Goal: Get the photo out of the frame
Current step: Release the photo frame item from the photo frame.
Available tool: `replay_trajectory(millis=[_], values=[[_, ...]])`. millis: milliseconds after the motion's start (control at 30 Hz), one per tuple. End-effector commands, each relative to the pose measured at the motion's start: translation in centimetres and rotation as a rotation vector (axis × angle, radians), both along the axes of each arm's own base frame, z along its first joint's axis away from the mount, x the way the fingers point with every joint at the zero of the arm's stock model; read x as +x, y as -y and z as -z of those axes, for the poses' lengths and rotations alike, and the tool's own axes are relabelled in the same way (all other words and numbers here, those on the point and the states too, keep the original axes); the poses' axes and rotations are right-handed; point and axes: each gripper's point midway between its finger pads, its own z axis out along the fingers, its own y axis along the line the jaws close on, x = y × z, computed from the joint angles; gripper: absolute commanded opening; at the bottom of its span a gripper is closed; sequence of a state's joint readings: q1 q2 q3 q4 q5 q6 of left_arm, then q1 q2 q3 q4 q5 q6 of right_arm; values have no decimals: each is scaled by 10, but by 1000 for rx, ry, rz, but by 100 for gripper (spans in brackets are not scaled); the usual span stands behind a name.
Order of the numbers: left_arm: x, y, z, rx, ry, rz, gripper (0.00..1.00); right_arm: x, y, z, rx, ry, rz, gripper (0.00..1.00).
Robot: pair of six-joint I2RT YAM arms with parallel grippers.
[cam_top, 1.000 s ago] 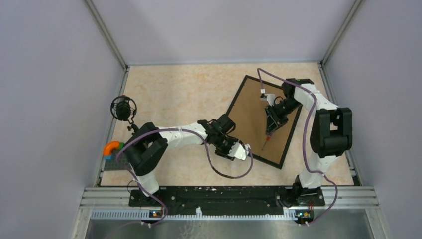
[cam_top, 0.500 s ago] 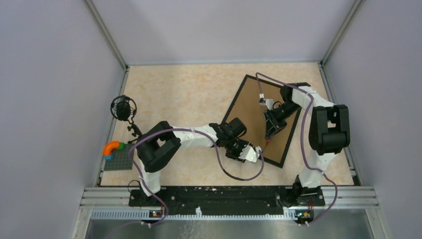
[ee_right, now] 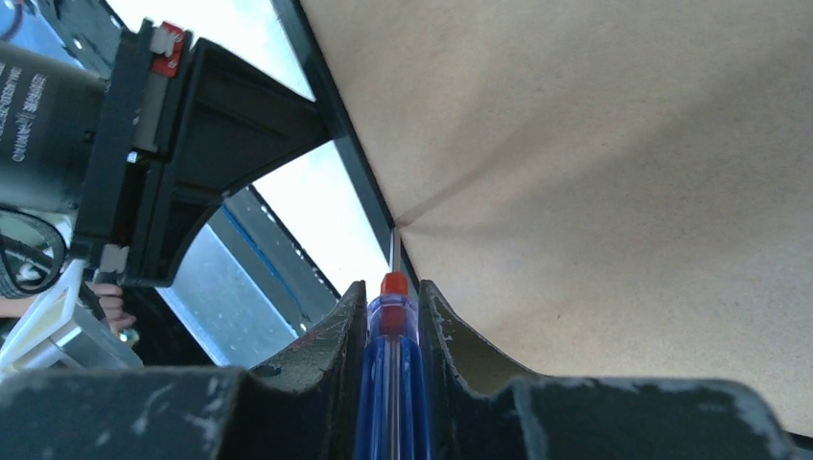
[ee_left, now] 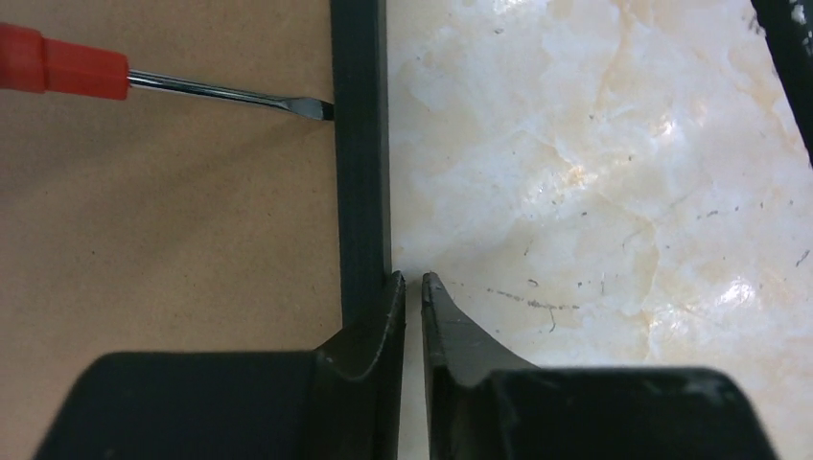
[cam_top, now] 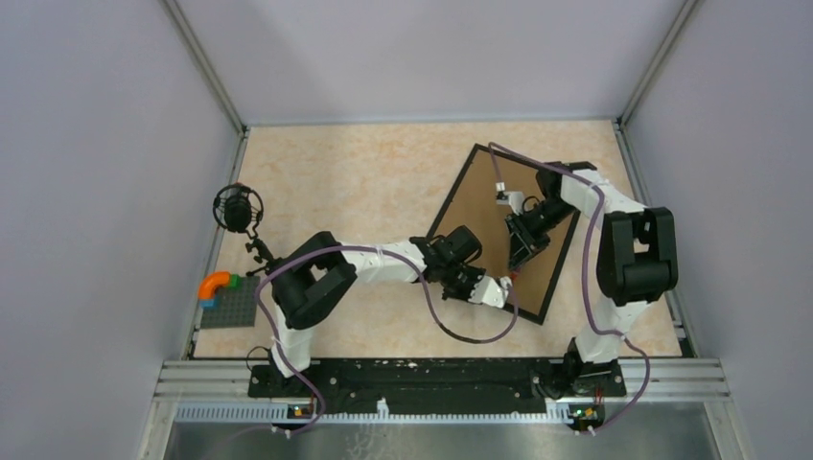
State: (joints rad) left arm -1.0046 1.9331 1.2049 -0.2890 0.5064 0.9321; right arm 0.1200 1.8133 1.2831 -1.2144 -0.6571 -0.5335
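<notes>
Looks like prying step. Right hand [ee_right: 393, 292] pinches blue-red screwdriver [ee_right: 391, 383], tip at near rim of thin black rectangular frame [ee_left: 362, 192]. Left hand [ee_left: 410, 283] nearly shut, empty. Next, likely: lever brown board [ee_left: 173, 220] up.

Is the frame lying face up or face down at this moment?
Face down: the frame shows only its brown board back upward, inside the black rim. The photo itself is out of sight.
</notes>
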Motion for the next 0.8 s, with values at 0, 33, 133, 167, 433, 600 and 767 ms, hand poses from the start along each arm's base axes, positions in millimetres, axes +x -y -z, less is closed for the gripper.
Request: replay_trajectory(millis=[0, 33, 133, 167, 433, 600, 767], values=[[34, -3, 27, 85, 68, -148, 14, -36, -14, -9, 10, -22, -98, 0], [36, -3, 29, 91, 64, -168, 12, -38, -14, -9, -1, -7, -108, 0], [39, -3, 34, 106, 59, -202, 6, -41, -13, -11, -20, 15, -123, 0], [41, -5, 36, 113, 58, -213, 4, -43, -12, -11, -26, 16, -129, 0], [52, -5, 43, 136, 38, -291, 0, -64, -10, -18, -60, 20, -183, 0], [57, -1, 46, 145, 30, -324, 0, -71, -13, -23, -91, 45, -229, 0], [65, 0, 48, 154, 38, -380, 0, -85, -8, -19, -128, -6, -273, 0]])
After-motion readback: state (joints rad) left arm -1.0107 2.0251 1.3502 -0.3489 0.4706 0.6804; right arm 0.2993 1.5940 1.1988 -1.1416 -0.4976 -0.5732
